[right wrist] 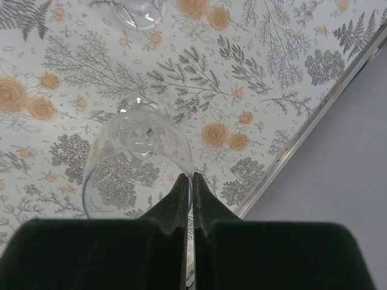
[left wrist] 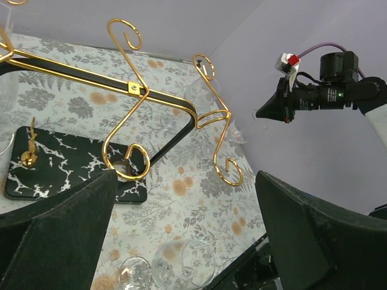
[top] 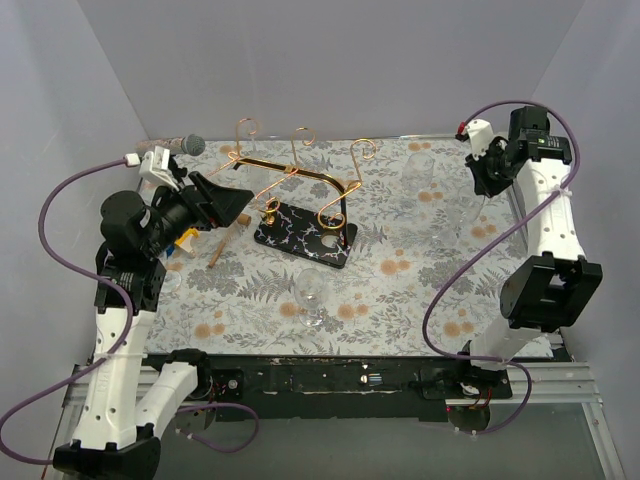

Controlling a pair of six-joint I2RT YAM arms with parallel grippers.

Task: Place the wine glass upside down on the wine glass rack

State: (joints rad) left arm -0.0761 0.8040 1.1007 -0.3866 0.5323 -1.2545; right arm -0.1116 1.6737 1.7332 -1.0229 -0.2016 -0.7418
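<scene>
The gold wire wine glass rack (top: 296,173) stands on its black white-veined base (top: 305,233) at the middle back. It also fills the left wrist view (left wrist: 130,90). My right gripper (right wrist: 192,176) is shut on the rim of a clear wine glass (right wrist: 136,160), held above the flowered cloth at the back right (top: 484,188). My left gripper (top: 222,200) is open and empty, just left of the rack; its wide fingers (left wrist: 54,235) frame the view. A second wine glass (top: 310,293) stands upright in front of the base and also shows in the left wrist view (left wrist: 181,266).
A microphone (top: 190,146) lies at the back left. A wooden stick (top: 216,250) and a yellow object (top: 186,238) lie under the left arm. Another clear glass (top: 420,163) stands at the back, right of the rack. Grey walls enclose the table.
</scene>
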